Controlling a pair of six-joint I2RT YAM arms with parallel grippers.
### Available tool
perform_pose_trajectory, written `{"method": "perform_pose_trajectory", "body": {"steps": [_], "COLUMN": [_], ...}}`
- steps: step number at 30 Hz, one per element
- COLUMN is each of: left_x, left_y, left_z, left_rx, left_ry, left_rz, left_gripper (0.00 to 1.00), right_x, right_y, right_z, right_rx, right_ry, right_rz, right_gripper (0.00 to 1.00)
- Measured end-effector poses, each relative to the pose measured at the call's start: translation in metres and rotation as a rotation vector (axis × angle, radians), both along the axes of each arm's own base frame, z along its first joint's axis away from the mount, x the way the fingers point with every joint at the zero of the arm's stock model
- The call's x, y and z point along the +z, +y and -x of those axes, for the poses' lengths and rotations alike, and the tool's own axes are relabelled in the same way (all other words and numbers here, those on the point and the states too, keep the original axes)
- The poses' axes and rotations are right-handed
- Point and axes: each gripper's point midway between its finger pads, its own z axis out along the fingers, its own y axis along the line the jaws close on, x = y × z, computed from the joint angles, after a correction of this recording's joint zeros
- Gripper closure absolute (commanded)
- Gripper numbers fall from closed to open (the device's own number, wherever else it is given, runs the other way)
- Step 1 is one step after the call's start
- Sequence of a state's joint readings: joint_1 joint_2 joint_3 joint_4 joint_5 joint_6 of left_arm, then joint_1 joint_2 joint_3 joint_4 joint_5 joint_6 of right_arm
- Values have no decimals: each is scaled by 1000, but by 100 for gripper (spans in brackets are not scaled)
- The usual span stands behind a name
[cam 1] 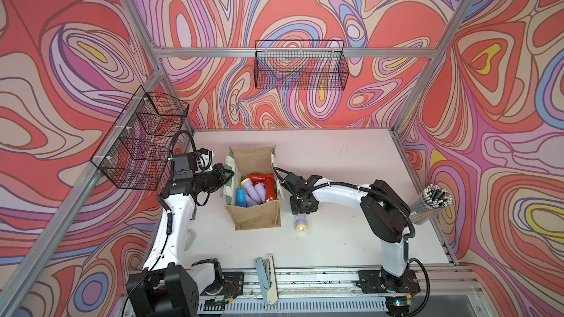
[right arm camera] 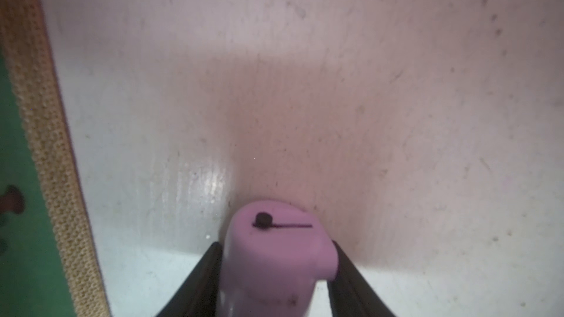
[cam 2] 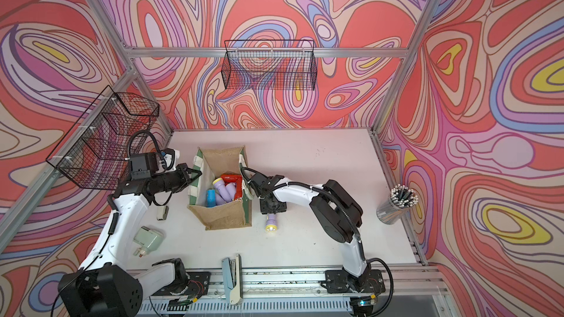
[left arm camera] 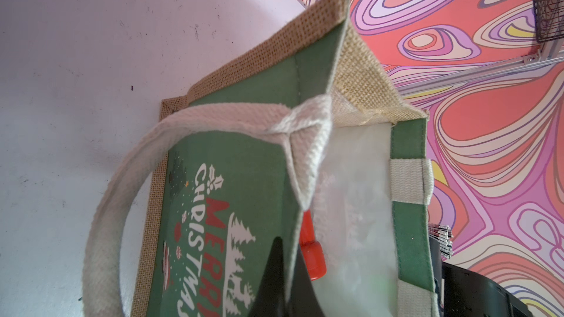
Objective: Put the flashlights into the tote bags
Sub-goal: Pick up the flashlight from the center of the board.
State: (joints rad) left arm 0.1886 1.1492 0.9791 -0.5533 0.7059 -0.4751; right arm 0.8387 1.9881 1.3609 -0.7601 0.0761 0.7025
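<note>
White tabletop (cam 1: pixel 335 160), centre frame: left gripper (cam 1: pixel 229 175) pinched the tote bag (cam 1: pixel 258 218) rim, evidently to keep it open. Right gripper (cam 1: pixel 302 210) was closing on a lilac flashlight (cam 1: pixel 300 224) lying just beside the bag. Other flashlights (cam 1: pixel 254 193) lay inside.

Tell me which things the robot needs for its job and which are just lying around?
For the job:
tote bag
lilac flashlight on the table
flashlights already in the bag

Just lying about:
back wire basket
side wire basket
stapler
cup of pencils
pale green plug
</note>
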Motion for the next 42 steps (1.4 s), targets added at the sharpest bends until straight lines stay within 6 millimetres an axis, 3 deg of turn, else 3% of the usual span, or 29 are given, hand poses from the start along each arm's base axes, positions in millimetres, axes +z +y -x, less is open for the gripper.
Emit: {"method": "perform_pose_trajectory", "body": {"steps": [8, 17, 19, 24, 28, 33, 42], "left_x": [0, 0, 0, 0, 0, 0, 0], "left_y": [0, 0, 0, 0, 0, 0, 0], "left_z": [0, 0, 0, 0, 0, 0, 0], "left_rx": [0, 0, 0, 0, 0, 0, 0], "left_ry": [-1, -1, -1, -1, -1, -1, -1], "left_rz": [0, 0, 0, 0, 0, 0, 0], "left_gripper": [100, 100, 100, 100, 100, 100, 100], "right_x": [0, 2, 2, 5, 17, 54, 165], "right_y": [-5, -11, -20, -69, -84, -88, -83], "right_z": [-1, -3, -4, -15, -27, -41, -85], "right_rx": [-28, -41, -60, -167, -184, -160, -153], "right_ry": [6, 0, 2, 14, -25, -125, -403], "right_rz": [-13, -34, -47, -47, -27, -19, -101], "right_gripper": [66, 75, 76, 80, 82, 83, 85]}}
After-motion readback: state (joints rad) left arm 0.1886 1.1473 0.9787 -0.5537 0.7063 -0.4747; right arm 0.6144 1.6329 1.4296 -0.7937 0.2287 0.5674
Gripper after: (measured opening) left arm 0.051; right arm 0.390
